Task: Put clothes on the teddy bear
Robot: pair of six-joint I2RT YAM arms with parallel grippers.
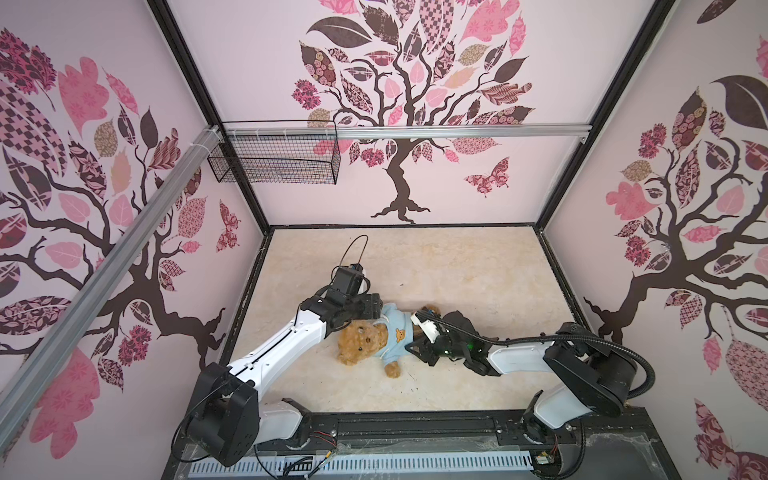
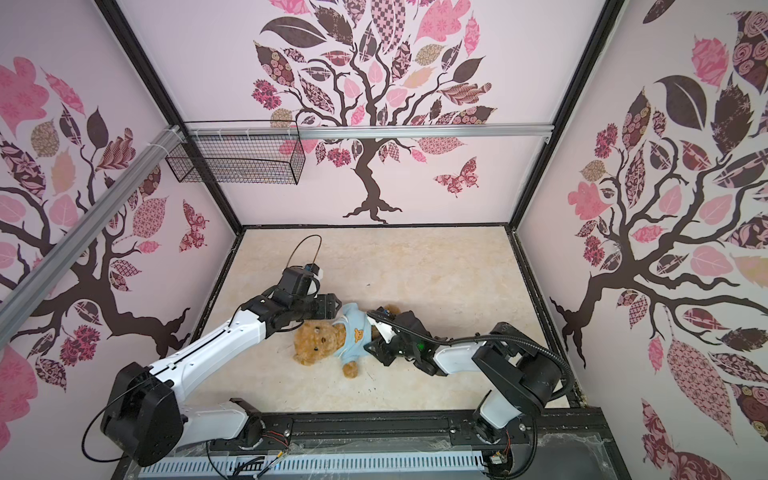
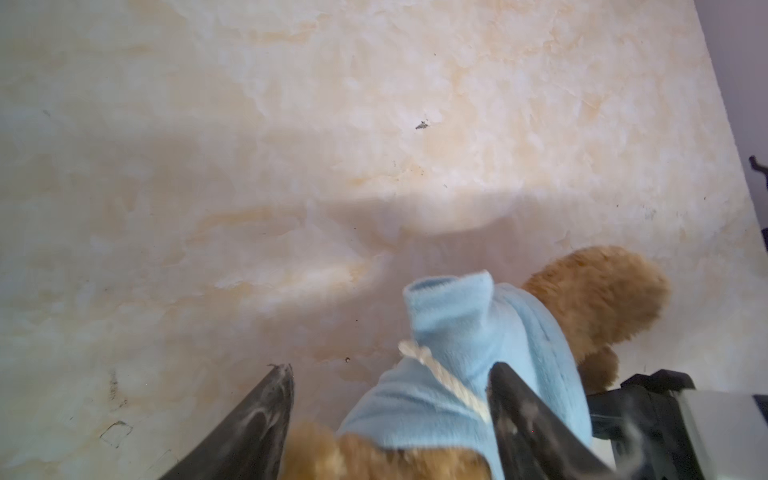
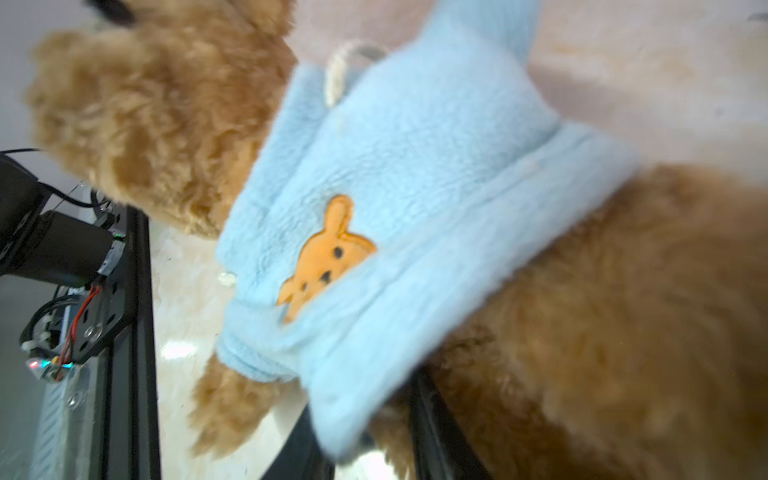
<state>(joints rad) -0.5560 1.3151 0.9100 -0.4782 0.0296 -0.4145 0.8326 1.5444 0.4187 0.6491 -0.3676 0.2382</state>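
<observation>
My left hand hangs over the far shoulder of the teddy bear with its fingers spread wide, one on each side of the light-blue shirt. One finger sits against the fleece and the other stands clear above the bench. My right hand reaches in from the opposite side at the bear's waist, with the shirt's hem lying between its fingers. The wrist view is blurred there, and I cannot tell whether they are pinching the cloth or only flanking it. The teddy bear lies on its back near the middle of the bench, between my two hands, head toward my left arm and legs toward my right. The shirt covers its chest, with an orange bear-face emblem on the front and a white cord at the neck. One brown paw pokes from the near sleeve. Beyond, a black wire basket hangs from a metal rail on the back wall, which is papered with a tree of pink and brown leaves.
</observation>
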